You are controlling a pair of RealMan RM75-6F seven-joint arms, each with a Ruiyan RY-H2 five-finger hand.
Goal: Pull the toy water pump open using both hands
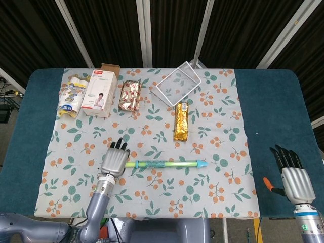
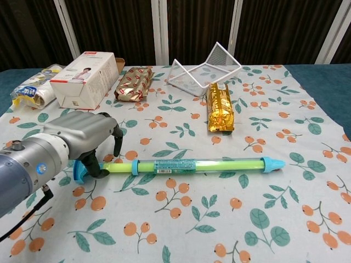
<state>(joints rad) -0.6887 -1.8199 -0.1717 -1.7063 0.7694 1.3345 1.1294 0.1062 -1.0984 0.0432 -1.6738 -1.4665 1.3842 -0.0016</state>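
The toy water pump (image 1: 167,163) lies flat on the floral cloth, a green-yellow tube with blue caps, its nozzle pointing right. In the chest view the pump (image 2: 192,164) shows its blue T-handle (image 2: 80,172) at the left end. My left hand (image 1: 114,160) sits over that handle end. In the chest view the left hand (image 2: 82,137) arches over the rod just right of the handle, fingers curved down and apart, not clearly closed on it. My right hand (image 1: 293,179) is held open above the blue table far to the right, well clear of the pump.
Along the back stand a white box (image 1: 99,93), a red-gold packet (image 1: 130,95), a wire basket (image 1: 178,83) and a bag (image 1: 71,96). A gold packet (image 1: 181,121) lies just behind the pump. The orange piece is the tip of my right hand's thumb.
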